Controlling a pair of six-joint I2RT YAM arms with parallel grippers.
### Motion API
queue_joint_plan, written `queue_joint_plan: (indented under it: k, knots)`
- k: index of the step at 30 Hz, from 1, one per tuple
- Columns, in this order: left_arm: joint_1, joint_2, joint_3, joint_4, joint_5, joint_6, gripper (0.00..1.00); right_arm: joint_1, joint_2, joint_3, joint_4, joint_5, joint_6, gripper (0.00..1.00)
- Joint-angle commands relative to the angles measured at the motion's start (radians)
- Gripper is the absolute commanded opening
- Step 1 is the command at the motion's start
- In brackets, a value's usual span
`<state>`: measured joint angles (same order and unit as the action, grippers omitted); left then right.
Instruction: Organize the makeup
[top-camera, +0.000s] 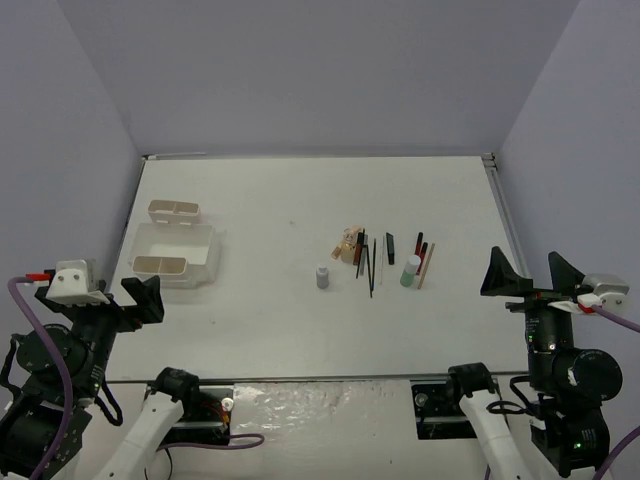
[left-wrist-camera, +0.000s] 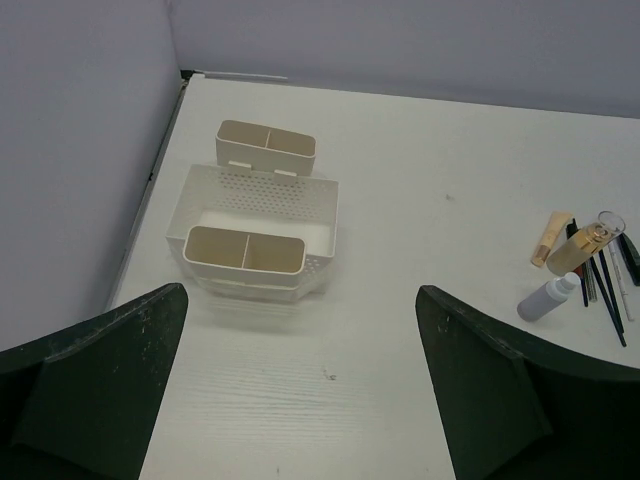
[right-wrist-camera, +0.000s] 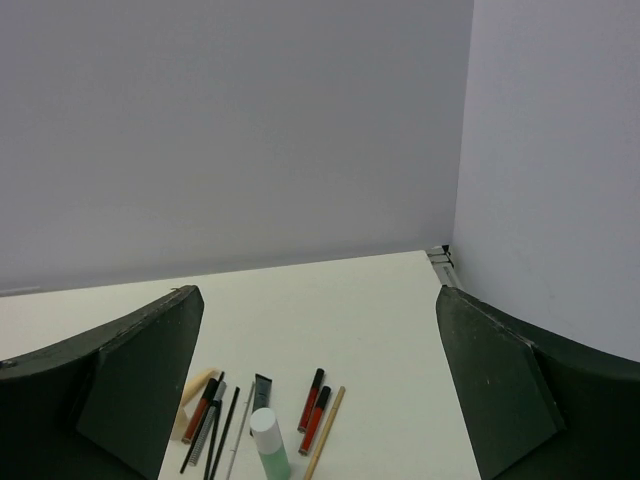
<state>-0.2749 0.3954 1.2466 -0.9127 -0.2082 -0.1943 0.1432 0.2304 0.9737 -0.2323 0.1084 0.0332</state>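
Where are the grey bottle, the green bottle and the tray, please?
Grey bottle (top-camera: 322, 279): top external view, its body.
Green bottle (right-wrist-camera: 272, 462): right wrist view, its green body.
Tray (left-wrist-camera: 262, 188): left wrist view, its perforated far wall.

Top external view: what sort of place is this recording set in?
Most likely a lab robot test cell, not a home: a white tabletop boxed in by plain pale-grey panel walls, set with a white perforated plastic tray and a small cluster of cosmetics.
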Motion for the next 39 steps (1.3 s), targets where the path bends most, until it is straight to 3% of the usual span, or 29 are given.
queue_joint_plan:
  k: [1,15,20,25,27,32,39]
  knots:
    - [-0.004,0.045,0.004,0.044,0.035,0.007,0.97,-0.007,0.044,0.007,0.077,-0.025,0.023,1.00]
    - [-0.004,0.181,-0.038,0.056,0.187,-0.030,0.97,-0.007,0.050,-0.028,0.076,0.013,0.102,1.00]
    - [-0.004,0.280,-0.072,0.182,0.322,-0.126,0.97,-0.007,0.075,-0.055,0.070,0.001,0.118,1.00]
    - [-0.024,0.478,-0.130,0.379,0.450,-0.274,0.97,-0.007,0.098,-0.073,0.063,-0.023,0.146,1.00]
    - [-0.073,0.540,-0.148,0.466,0.431,-0.309,0.97,-0.007,0.102,-0.077,0.057,-0.029,0.146,1.00]
    - [-0.347,0.748,-0.111,0.604,0.224,-0.322,0.97,-0.007,0.088,-0.097,0.053,-0.031,0.147,1.00]
    - [-0.484,1.003,-0.037,0.723,0.129,-0.358,0.91,-0.007,0.061,-0.111,0.050,-0.023,0.140,1.00]
